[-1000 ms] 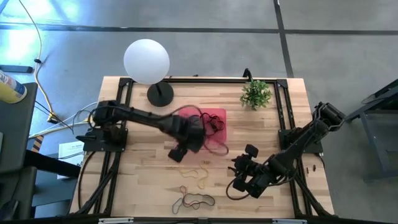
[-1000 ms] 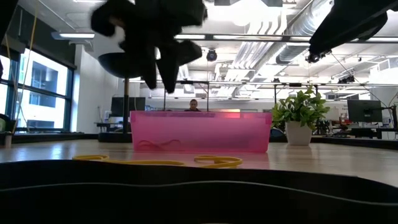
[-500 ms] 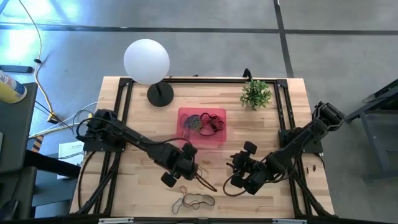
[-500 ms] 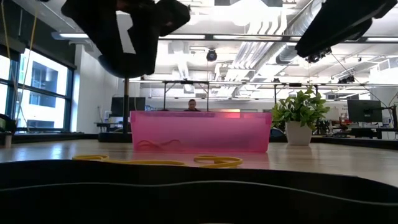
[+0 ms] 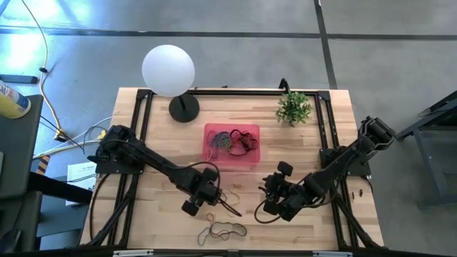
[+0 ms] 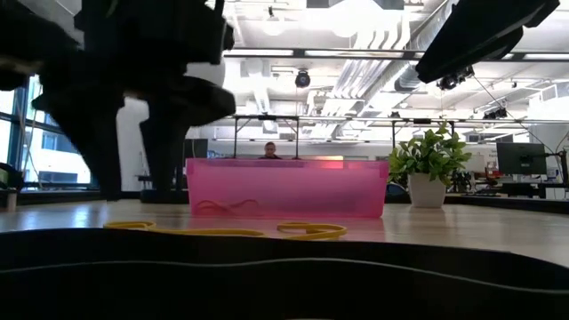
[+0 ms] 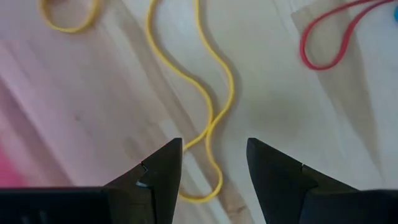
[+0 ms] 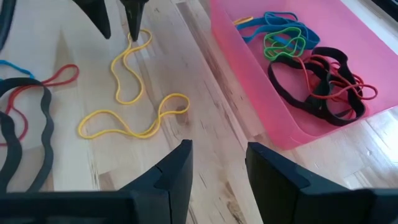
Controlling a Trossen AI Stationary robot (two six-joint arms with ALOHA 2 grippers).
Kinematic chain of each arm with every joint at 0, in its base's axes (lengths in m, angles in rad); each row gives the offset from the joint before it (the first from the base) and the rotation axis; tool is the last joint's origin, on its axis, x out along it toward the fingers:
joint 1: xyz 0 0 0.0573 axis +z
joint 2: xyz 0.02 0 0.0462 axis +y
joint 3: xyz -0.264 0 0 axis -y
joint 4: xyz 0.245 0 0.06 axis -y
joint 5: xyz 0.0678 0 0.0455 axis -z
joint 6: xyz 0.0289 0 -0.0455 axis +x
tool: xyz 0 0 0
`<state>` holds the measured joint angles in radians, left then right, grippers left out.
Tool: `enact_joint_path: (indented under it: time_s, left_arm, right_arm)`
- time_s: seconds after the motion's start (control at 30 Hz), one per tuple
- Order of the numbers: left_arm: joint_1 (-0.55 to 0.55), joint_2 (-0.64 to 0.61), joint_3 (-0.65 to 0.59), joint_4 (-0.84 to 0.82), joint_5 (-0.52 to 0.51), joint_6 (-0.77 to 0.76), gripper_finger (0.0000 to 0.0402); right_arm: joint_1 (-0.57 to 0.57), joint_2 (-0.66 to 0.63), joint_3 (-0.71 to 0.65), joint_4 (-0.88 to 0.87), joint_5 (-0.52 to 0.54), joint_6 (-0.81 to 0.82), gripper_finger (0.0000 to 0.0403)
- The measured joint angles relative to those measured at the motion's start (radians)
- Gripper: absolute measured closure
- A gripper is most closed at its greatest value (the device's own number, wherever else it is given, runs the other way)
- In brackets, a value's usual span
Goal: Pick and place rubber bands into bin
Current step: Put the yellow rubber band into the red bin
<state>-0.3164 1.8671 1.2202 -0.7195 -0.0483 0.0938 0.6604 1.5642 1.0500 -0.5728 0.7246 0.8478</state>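
A long yellow rubber band (image 7: 211, 93) lies squiggled on the wooden table, just nearer than the pink bin (image 5: 247, 161). My left gripper (image 7: 214, 171) stands open and points down, one finger on either side of the band's looped end (image 7: 212, 186). The right wrist view shows those fingertips (image 8: 134, 25) at the band's end (image 8: 138, 38). Several rubber bands (image 8: 311, 74) in black, red, green and blue lie in the bin. My right gripper (image 5: 275, 201) hangs open over the table's near right part, clear of everything.
A red band (image 7: 329, 37) and a small yellow loop (image 7: 68, 12) lie near the left gripper. More loops (image 5: 221, 230) lie by the near edge, and a thick black band (image 8: 18, 137) lies beside them. A globe lamp (image 5: 168, 70) and a potted plant (image 5: 293, 107) stand at the far edge.
My left gripper has come away from above the bin toward the table's near edge and has sunk down close to the table, over the yellow band's end. Its fingers have stayed open.
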Motion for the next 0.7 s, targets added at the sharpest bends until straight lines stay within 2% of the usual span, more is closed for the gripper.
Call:
enact_joint_path:
  time_s: [0.23, 0.5, 0.7]
  left_arm:
    - [0.0, 0.0, -0.064, 0.073, -0.009, -0.046, 0.0232]
    - [0.0, 0.0, -0.098, 0.151, -0.023, -0.012, 0.0233]
    - [0.011, 0.009, -0.127, 0.176, 0.037, 0.004, 0.0272]
  right_arm:
    - [0.0, 0.0, 0.0, 0.0, -0.001, 0.001, 0.0263]
    - [-0.021, 0.0, 0.0, 0.001, -0.001, 0.0, 0.0263]
    - [-0.034, 0.0, 0.0, 0.002, -0.001, -0.004, 0.0263]
